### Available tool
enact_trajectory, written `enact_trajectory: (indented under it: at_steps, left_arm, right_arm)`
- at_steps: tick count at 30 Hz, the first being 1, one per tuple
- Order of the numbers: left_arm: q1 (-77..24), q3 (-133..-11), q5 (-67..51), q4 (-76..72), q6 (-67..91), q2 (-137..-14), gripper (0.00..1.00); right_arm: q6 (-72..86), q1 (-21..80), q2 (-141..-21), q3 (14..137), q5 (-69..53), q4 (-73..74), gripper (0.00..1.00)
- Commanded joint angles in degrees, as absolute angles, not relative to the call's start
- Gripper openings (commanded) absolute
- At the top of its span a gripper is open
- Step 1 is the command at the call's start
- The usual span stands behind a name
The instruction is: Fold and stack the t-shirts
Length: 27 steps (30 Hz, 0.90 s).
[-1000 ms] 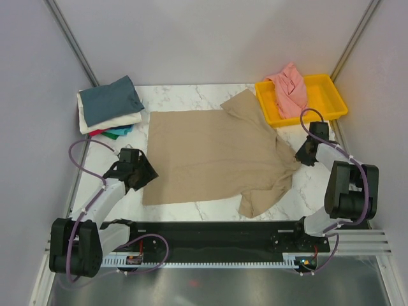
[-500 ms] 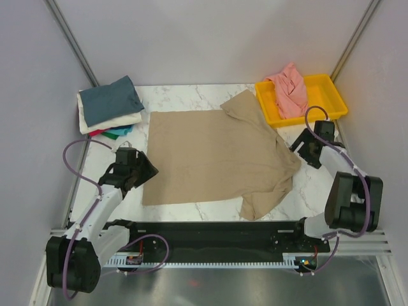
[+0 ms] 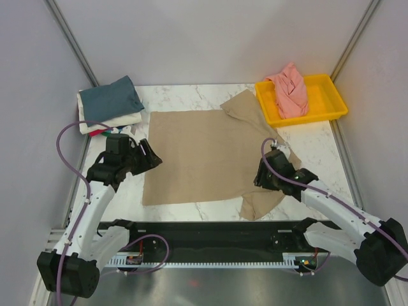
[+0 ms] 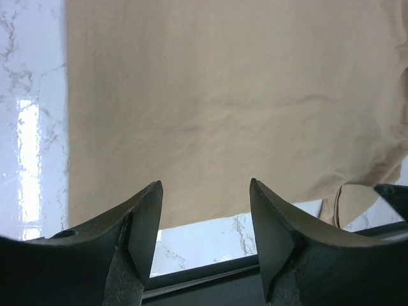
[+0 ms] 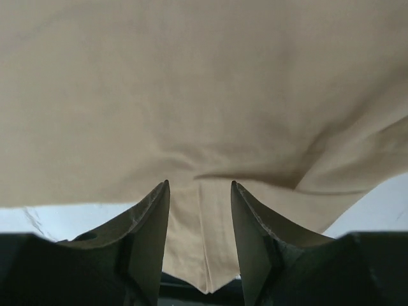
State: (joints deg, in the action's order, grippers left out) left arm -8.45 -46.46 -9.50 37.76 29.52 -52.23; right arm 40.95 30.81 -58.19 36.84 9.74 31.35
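Tan t-shirt (image 3: 210,153) lies spread flat across centre of marble desk (image 3: 191,95), one sleeve bunched at near edge. At far right corner, yellow tray (image 3: 338,105) holds crumpled salmon-pink t-shirt (image 3: 290,92). At far left corner, folded stack (image 3: 109,103), slate-blue on top. Above tan shirt's left edge, left gripper (image 4: 205,191), jaws spread, gripping nothing. Above near right sleeve, right gripper (image 5: 199,186), jaws spread, empty.

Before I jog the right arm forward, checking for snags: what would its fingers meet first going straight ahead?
The tan t-shirt: the right fingers, standing open, point down at the cloth where its near sleeve joins the body. How far above it they are is unclear.
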Motion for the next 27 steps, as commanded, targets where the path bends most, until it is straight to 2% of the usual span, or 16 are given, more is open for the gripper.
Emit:
enact_trajectory:
  at_steps: [1, 5, 11, 19, 27]
  left_arm:
    - [-8.7, -46.1, -13.8, 38.6, 25.1, -50.5, 0.65]
    - [-8.7, -46.1, -13.4, 38.4, 25.0, -51.4, 0.65]
    - [-8.7, -46.2, -13.7, 38.2, 24.8, -51.3, 0.64]
    - [-8.8, -46.0, -13.8, 38.0, 24.9, -51.1, 0.64]
    - [-8.7, -46.0, -13.7, 37.9, 25.0, -51.2, 0.64]
  right_arm:
    - [50.9, 38.6, -57.8, 34.6, 16.1, 34.5, 0.51]
    - [56.3, 48.8, -62.0, 34.0, 20.2, 35.7, 0.51]
    - [56.5, 49.6, -64.9, 33.9, 24.3, 36.5, 0.49]
    - [55.1, 49.7, -70.2, 33.7, 24.1, 33.0, 0.46]
    - [55.2, 49.6, -72.1, 33.3, 24.9, 32.6, 0.31]
